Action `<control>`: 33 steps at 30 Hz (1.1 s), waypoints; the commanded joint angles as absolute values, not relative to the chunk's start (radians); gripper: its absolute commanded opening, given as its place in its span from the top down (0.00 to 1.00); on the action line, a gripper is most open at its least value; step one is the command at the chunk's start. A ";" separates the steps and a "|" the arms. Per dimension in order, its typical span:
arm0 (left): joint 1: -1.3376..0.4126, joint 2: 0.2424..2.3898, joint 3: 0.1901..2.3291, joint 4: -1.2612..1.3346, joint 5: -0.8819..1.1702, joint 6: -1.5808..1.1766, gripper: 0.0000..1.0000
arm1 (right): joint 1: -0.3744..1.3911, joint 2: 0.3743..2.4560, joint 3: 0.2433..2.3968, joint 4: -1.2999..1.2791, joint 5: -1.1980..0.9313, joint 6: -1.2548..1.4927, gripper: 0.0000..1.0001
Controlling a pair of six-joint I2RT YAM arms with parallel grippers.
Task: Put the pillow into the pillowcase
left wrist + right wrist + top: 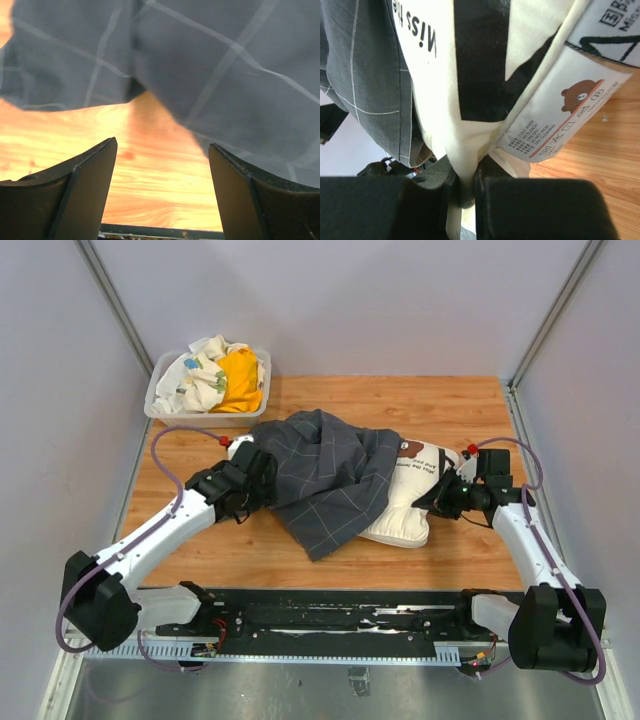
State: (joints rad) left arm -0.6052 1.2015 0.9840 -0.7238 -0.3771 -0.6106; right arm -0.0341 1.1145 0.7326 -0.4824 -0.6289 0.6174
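1. At the far left corner of the surface [400,410] stands a white bin [157,380]. It holds a white printed cloth [200,375] and a yellow cloth [242,378], bunched together.
2. The left arm reaches from the near left edge toward the middle. The left fingers [255,480] lie at the left edge of the pillowcase [325,475].
3. In the left wrist view these fingers stand wide apart with only bare wood between them. They hold nothing. The pillowcase [210,65] hangs in folds just ahead of the tips, and its lower hem is lifted a little off the wood.
4. The pillowcase, dark grey with a thin light grid, lies crumpled across the middle of the surface. One corner trails toward the near edge.
5. The pillow [405,515] lies right of centre on the surface. Its left part is covered by the pillowcase, and whether that part is inside it or only under it cannot be told. Its right end and near corner are bare, with a brown bear print showing on top.
6. In the right wrist view a care label [560,120] with a small bear hangs from the pillow's seam.
7. The right fingers [445,495] are pinched tight on the cream edge of the pillow at its right end, with the fabric squeezed between them.
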 commanded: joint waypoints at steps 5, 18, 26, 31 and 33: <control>-0.345 1.235 0.889 -0.593 -0.483 -0.652 0.20 | -0.048 1.118 0.784 -0.430 -0.698 0.602 0.96; -0.269 1.553 0.910 -0.365 -0.449 -0.594 0.36 | -0.048 1.125 0.793 -0.417 -0.720 0.610 0.95; -0.260 1.533 1.022 -0.443 -0.551 -0.586 1.00 | -0.048 1.112 0.787 -0.420 -0.718 0.616 0.95; -0.249 1.438 1.154 -0.501 -0.666 -0.521 1.00 | -0.048 1.109 0.785 -0.419 -0.721 0.620 0.95; -0.229 1.439 1.232 -0.508 -0.687 -0.493 1.00 | -0.048 1.113 0.786 -0.416 -0.724 0.623 0.95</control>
